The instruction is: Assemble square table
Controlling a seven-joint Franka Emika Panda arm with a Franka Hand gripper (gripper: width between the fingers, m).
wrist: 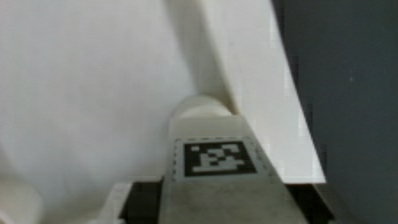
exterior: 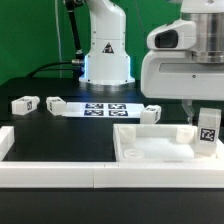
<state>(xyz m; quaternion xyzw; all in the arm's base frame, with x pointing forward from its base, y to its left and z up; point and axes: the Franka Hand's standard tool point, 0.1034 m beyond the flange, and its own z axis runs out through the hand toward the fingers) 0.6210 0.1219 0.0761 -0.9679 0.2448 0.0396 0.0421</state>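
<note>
The square table top (exterior: pixel 160 148) is a white tray with a raised rim and lies at the front on the exterior view's right. My gripper (exterior: pixel 206 110) is shut on a white leg block (exterior: pixel 208 128) with a black-and-white tag, holding it upright over the top's corner on the exterior view's right. In the wrist view the tagged leg (wrist: pixel 217 155) sits between my dark fingers (wrist: pixel 143 200), its tip against the top's rim (wrist: pixel 240 60). Three more leg blocks lie on the black table: two (exterior: pixel 25 104) (exterior: pixel 54 104) at the left, one (exterior: pixel 151 113) behind the top.
The marker board (exterior: pixel 105 108) lies flat at the middle back, before the arm's base (exterior: pixel 107 60). Long white border rails (exterior: pixel 60 172) run along the front and left edges. Dark table surface (wrist: pixel 356 90) shows beside the top's rim.
</note>
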